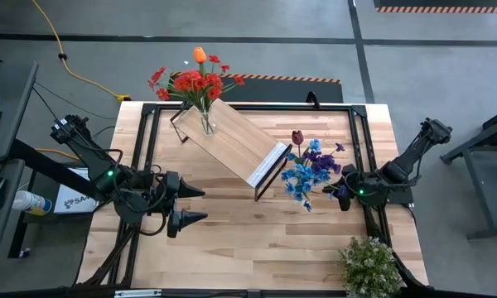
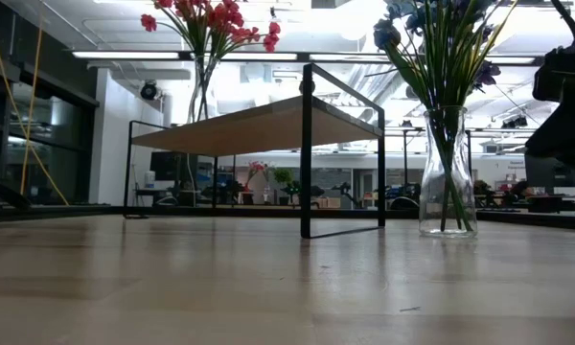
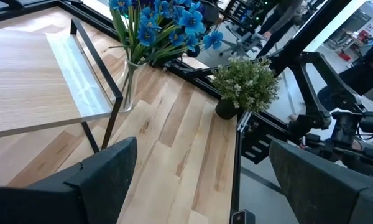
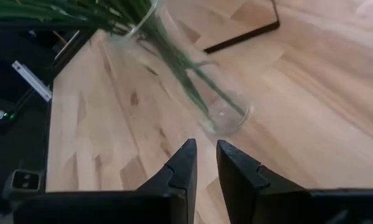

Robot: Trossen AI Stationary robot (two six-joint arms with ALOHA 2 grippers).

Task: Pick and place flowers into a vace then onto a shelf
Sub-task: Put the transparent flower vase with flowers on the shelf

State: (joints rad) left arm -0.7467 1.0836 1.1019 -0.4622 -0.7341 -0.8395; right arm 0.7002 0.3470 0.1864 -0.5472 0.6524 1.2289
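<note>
- The right gripper (image 4: 205, 163) hung just beside the glass vase (image 4: 227, 115) of blue and purple flowers (image 1: 311, 170), its fingers nearly together and holding nothing.
- The left gripper (image 1: 190, 205) waited over the table's left half, jaws wide apart and empty.
- Risk, as I judged it — fingers that narrow could not take the vase's neck; a push from them would tip the top-heavy bunch.
- The blue bunch stood upright in its vase on the table (image 1: 257, 240), beside the shelf's (image 1: 232, 141) near end — stems vertical, blooms up.
- The red flowers (image 1: 195, 83) stood upright in a second vase at the shelf's far end; the shelf's long axis ran diagonally across the table.
</note>
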